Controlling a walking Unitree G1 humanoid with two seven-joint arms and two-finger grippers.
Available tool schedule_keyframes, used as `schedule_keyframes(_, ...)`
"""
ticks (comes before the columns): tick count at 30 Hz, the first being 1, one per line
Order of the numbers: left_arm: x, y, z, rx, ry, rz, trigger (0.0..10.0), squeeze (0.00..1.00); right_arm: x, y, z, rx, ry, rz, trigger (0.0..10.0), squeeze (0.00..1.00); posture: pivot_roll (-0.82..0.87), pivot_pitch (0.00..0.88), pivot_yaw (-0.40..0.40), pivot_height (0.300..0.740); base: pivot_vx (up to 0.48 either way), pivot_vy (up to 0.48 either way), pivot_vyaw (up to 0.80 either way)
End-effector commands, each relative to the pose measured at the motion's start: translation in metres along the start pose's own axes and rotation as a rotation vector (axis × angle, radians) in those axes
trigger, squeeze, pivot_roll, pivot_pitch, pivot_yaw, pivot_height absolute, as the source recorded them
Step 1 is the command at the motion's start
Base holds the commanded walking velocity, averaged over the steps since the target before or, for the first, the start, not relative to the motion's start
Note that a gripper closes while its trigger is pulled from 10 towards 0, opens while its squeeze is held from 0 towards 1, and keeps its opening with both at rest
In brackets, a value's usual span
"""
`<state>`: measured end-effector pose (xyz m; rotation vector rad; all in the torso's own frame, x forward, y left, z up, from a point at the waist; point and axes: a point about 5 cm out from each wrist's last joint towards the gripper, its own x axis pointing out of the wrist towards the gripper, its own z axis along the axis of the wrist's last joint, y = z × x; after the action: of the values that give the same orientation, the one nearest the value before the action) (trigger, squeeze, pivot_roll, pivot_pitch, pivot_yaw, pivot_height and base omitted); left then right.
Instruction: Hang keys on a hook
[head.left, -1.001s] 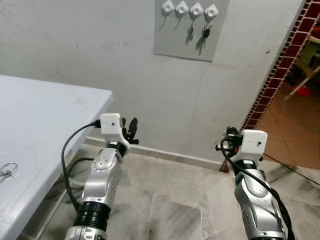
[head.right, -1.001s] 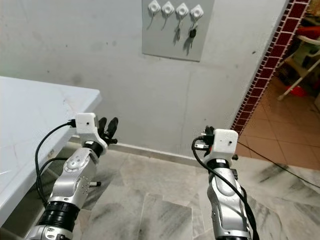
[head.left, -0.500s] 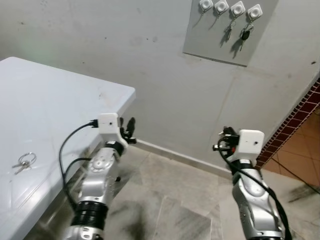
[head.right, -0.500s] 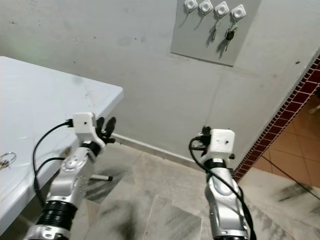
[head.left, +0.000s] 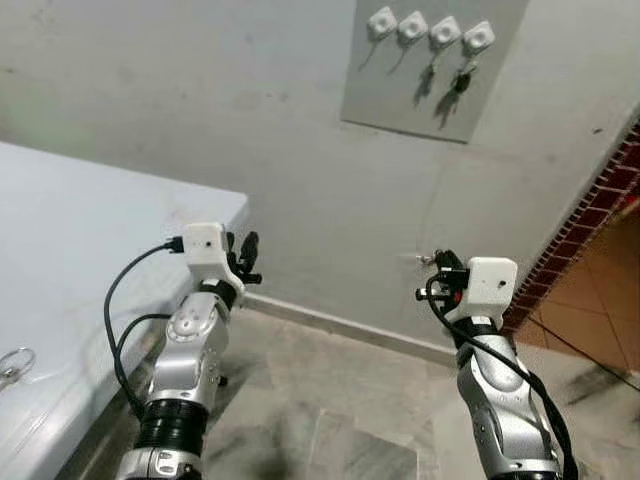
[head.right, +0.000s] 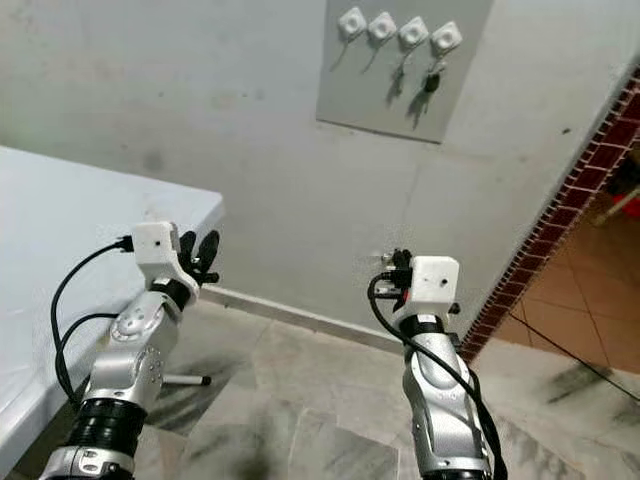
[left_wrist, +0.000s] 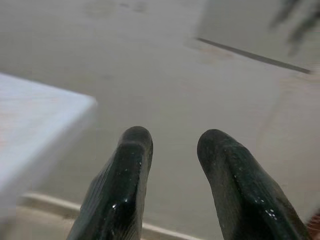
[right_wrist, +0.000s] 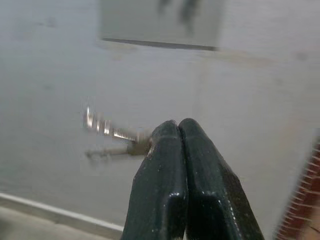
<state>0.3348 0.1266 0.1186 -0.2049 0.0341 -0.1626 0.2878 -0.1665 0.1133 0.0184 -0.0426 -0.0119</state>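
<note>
A grey hook board (head.left: 435, 62) hangs high on the wall with a row of white hooks (head.left: 430, 28). Keys (head.left: 448, 80) dangle from the two hooks on the right; the two on the left are bare. My right gripper (head.left: 436, 272) is raised in front of the wall, well below the board, and is shut on a small set of silver keys (right_wrist: 111, 131) that juts out beside its fingertips (right_wrist: 172, 131). My left gripper (head.left: 243, 257) is held up by the table corner, open with nothing between its fingers (left_wrist: 131, 150). Another key ring (head.left: 12, 364) lies on the white table (head.left: 90, 230).
The white table fills the left side, its corner close to my left arm. A dark red tiled door jamb (head.left: 590, 215) runs along the right, with orange floor tiles (head.left: 615, 290) beyond it. Marble floor (head.left: 330, 400) lies between me and the wall.
The whole picture has shifted, so the camera has moved; the hook board now sits further right in view than at first. Both arms keep their raised pose and the right gripper still holds the keys.
</note>
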Motion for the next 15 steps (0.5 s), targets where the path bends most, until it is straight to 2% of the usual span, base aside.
schedule_keyframes(1,0.0019,-0.0045,0.0023,0.013,-0.003,-0.022,10.0,0.00,0.0017,-0.0033,0.0067,0.000,-0.028,-0.014,10.0,0.00,0.06,0.000,-0.038,0.740,0.311,0.000,0.00)
schedule_keyframes(15,0.0001,-0.0037,0.0018,0.006,-0.001,-0.019,10.0,0.00,0.0036,-0.0052,0.0066,-0.005,-0.029,-0.003,10.0,0.00,0.07,0.000,-0.041,0.740,0.314,0.000,0.00)
